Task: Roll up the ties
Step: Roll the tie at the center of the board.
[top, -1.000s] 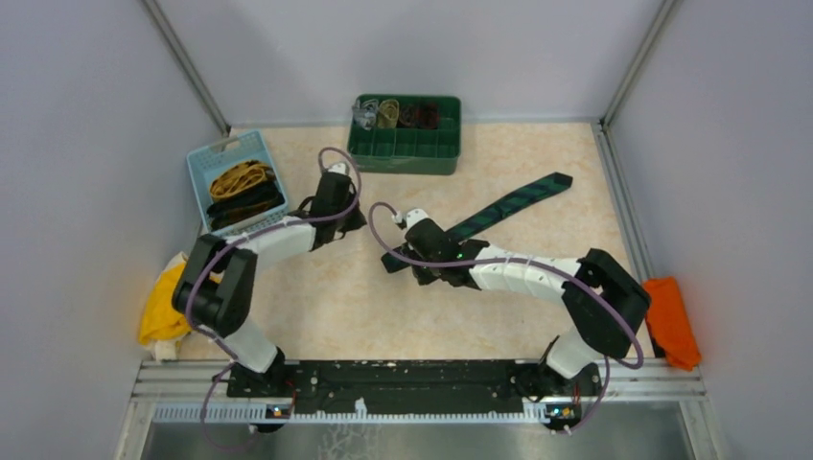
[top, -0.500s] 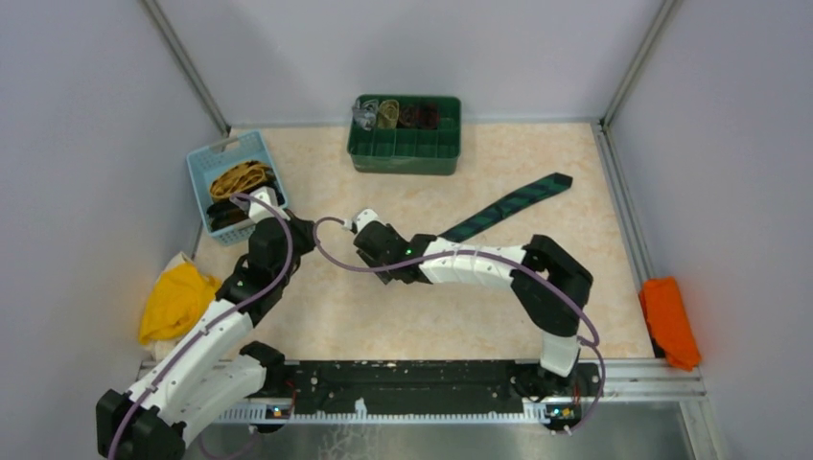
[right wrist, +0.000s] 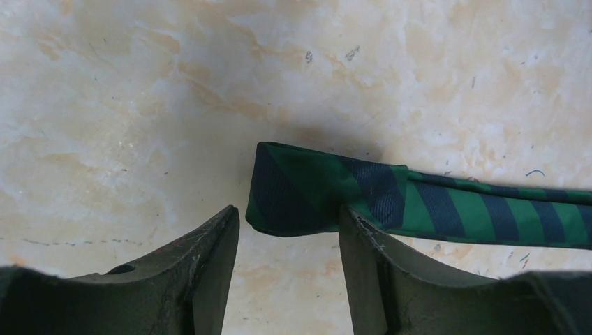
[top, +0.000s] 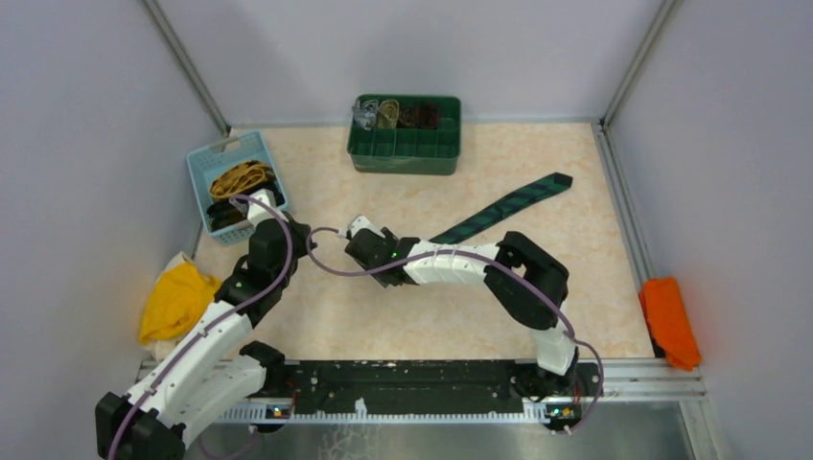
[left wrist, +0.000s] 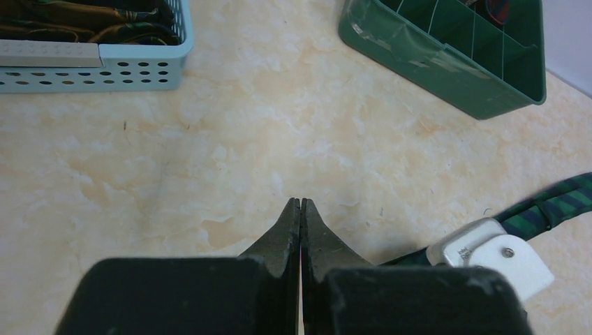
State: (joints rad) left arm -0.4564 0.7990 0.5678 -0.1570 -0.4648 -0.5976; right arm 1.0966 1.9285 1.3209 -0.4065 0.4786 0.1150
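Observation:
A dark green striped tie (top: 503, 204) lies flat across the table, its wide end at the back right. Its narrow end is folded over (right wrist: 314, 188), just ahead of my right gripper's jaws. My right gripper (right wrist: 287, 220) (top: 362, 246) is open and empty, its right finger over the tie's edge. My left gripper (left wrist: 300, 204) (top: 300, 238) is shut and empty, just left of the right one; the tie also shows in the left wrist view (left wrist: 551, 206). Other ties, mustard-yellow and black, lie in a light blue basket (top: 203, 165).
A green compartment box (top: 407, 151) with rolled ties stands at the back middle; it also shows in the left wrist view (left wrist: 447, 66). A yellow cloth (top: 173, 302) lies at the left edge, an orange cloth (top: 669, 321) at the right edge.
The left arm swung back from the middle toward the basket side. The right gripper moved left along the tie to its folded narrow end.

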